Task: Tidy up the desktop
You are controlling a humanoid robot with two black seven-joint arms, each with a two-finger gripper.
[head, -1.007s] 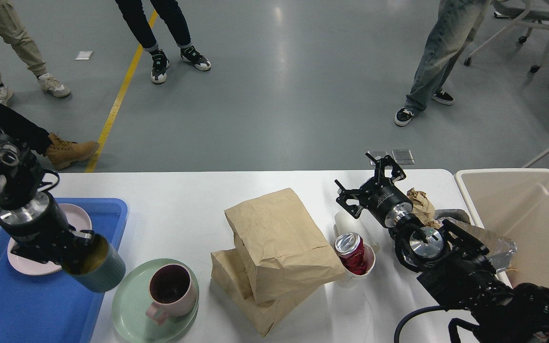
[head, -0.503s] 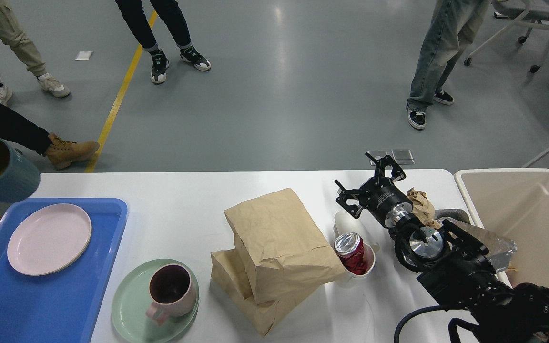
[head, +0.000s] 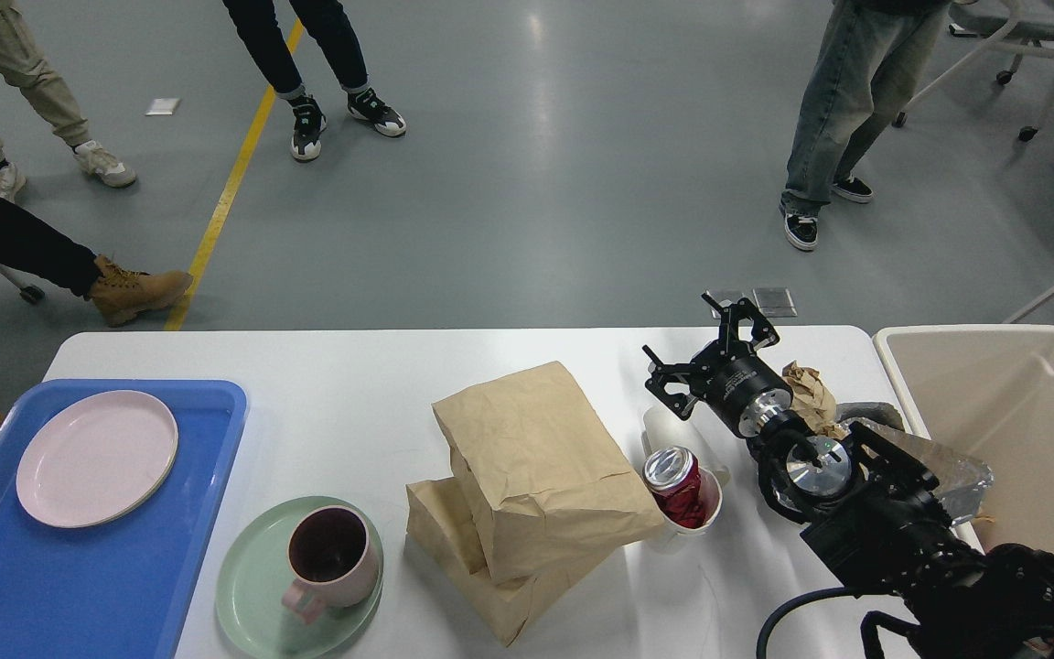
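Note:
The white desktop point(head: 335, 375) holds two stacked brown paper bags point(head: 536, 476) in the middle. A crushed red can point(head: 675, 480) sits in a white cup point(head: 708, 513) to their right. A pink mug point(head: 330, 554) stands on a green plate point(head: 248, 586) at the front left. A pink plate point(head: 95, 456) lies in the blue tray point(head: 79, 577) at the left. My right gripper point(head: 699, 340) is open and empty, above the table's far right, behind the can. My left gripper is out of view.
A beige bin point(head: 1003, 412) stands at the right edge. Crumpled brown paper point(head: 809, 394) and crumpled foil point(head: 957, 480) lie between my right arm and the bin. Several people stand on the grey floor beyond the table.
My left arm, holding a teal cup over the tray, rose to the left and left the view. My right arm has not moved.

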